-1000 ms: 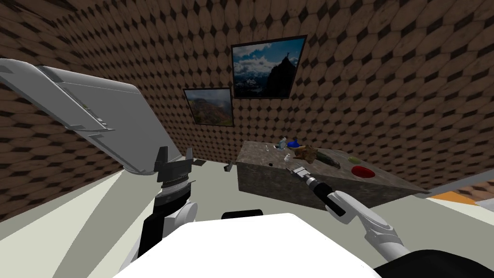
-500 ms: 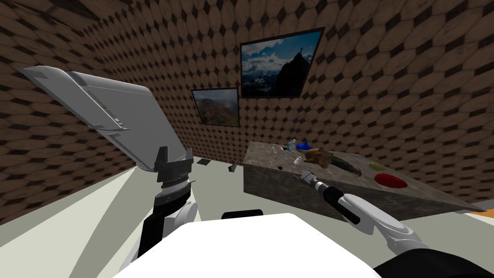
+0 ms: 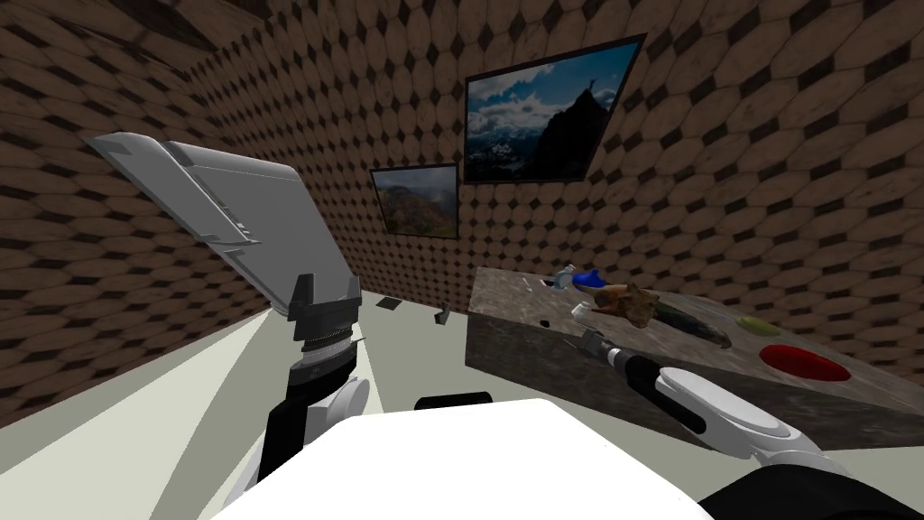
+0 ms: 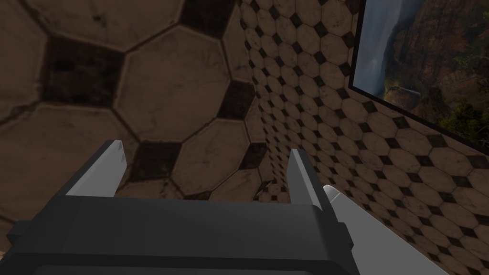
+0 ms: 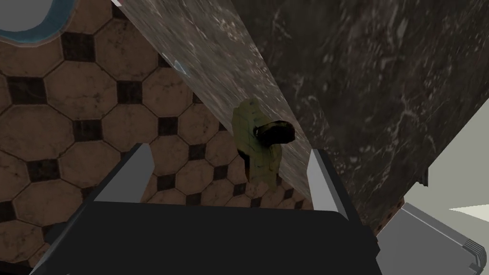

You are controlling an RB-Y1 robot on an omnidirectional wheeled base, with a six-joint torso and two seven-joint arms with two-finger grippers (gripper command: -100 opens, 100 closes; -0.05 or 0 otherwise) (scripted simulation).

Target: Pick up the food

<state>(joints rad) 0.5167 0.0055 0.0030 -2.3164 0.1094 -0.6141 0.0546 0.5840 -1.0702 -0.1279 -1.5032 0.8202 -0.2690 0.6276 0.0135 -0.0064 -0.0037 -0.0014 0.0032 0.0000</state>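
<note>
Now R hand (image 5: 229,150) spread wide, empty, green food (image 5: 260,157) just ahead on dark counter (image 5: 382,71).

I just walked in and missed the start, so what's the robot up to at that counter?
The right gripper is open and empty at the edge of a dark marbled counter. It points at an olive-green lump of food lying just ahead of its fingers, not yet gripped. The left gripper is held up, open, beside a grey appliance. Nothing is picked up yet.
</note>
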